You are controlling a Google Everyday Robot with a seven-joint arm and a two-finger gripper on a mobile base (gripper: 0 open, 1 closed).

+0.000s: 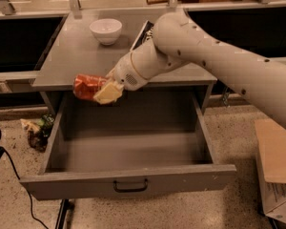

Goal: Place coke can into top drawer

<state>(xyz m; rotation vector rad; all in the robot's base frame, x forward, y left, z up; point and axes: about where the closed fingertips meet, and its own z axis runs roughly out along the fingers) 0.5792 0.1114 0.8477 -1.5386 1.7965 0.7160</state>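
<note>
Grey cabinet top (69,63) carries a white bowl (106,30) at its far side. Your gripper (103,91) clasps the coke can (86,86) off the near left edge, above the open top drawer (128,179).

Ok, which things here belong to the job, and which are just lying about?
Job: coke can, held in the gripper at the front edge of the cabinet top; open top drawer below.
Lying about: white bowl on the cabinet top; cardboard box and litter on the floor.
</note>
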